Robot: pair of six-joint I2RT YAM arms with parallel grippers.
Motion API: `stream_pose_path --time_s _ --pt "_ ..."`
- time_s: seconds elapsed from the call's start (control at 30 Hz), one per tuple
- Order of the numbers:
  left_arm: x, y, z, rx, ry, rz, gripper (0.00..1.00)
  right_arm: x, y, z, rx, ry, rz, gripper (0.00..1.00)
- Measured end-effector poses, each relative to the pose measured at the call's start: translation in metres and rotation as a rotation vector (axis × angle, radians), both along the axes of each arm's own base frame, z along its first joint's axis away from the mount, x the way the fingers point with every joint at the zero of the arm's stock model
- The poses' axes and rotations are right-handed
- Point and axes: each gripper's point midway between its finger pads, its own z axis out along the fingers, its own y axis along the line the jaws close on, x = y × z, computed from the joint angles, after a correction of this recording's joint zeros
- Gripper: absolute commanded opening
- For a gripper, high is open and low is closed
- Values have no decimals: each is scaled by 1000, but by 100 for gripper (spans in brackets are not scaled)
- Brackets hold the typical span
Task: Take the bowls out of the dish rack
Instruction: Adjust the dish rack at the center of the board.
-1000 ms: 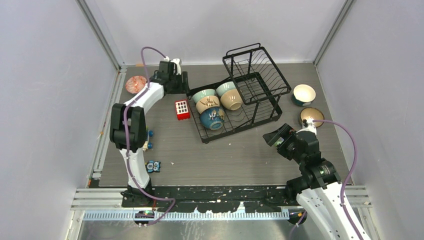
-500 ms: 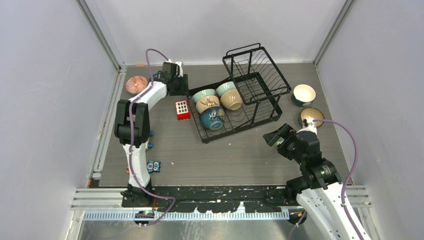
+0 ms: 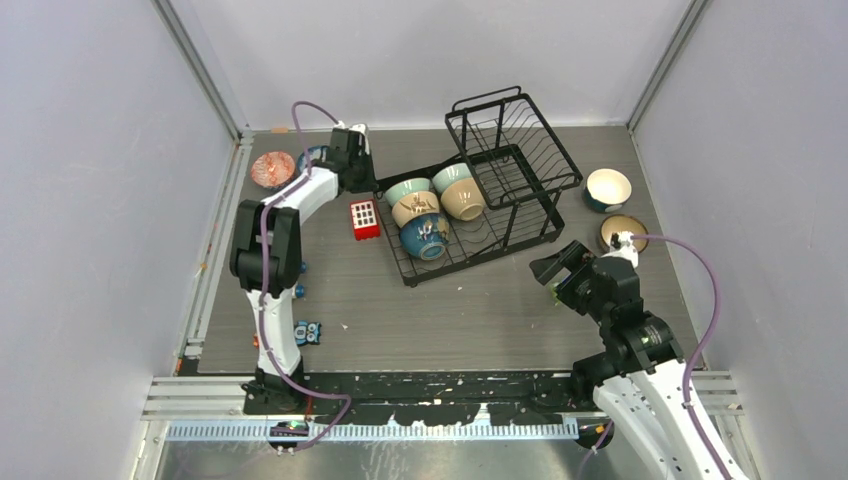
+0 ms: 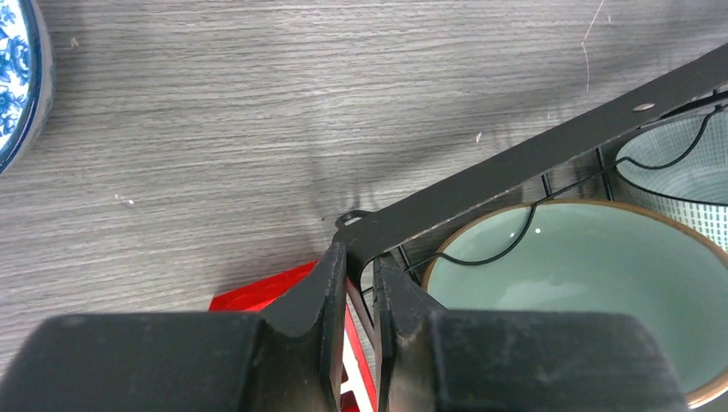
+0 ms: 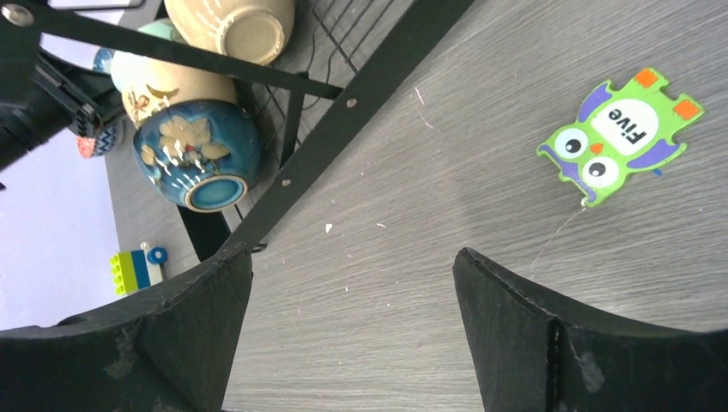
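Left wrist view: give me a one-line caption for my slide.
The left gripper pinches a corner of the dish rack, next to a pale green bowl inside it and a red block outside.

you've got a black wire dish rack [image 3: 520, 150] on a grey woodgrain table [image 3: 450, 310]. bowls as you'll see them: pale green bowl [image 3: 405, 187], tan bowl [image 3: 466, 202], cream bowl [image 3: 412, 209] with brown brush marks, dark blue bowl [image 3: 424, 237] with pale flowers, pink-red patterned bowl [image 3: 271, 169], blue-and-white floral bowl [image 4: 15, 77], teal bowl [image 3: 608, 188] with cream inside, brown bowl [image 3: 622, 232]. red block [image 3: 364, 219] has a white panel with dark squares. owl piece [image 5: 620, 133] is green with purple and orange trim.
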Motion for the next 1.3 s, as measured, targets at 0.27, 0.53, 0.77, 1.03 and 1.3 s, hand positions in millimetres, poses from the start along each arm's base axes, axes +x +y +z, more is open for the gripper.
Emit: stream_pose_path --time_s 0.27,0.53,0.77,1.03,1.3 --pt "-23 7 1 -59 -23 104 0 16 -10 31 -51 -51 -50 93" --pt "-63 12 0 -31 18 162 0 31 -16 54 -91 -88 -88 93" --pt "-93 14 -2 34 26 180 0 30 -17 93 -68 -199 -83 96" --pt "-126 13 -3 44 25 210 0 48 -12 163 -44 -293 -85 97" --pt "-150 3 -3 54 18 211 0 94 5 153 -84 -176 -67 97"
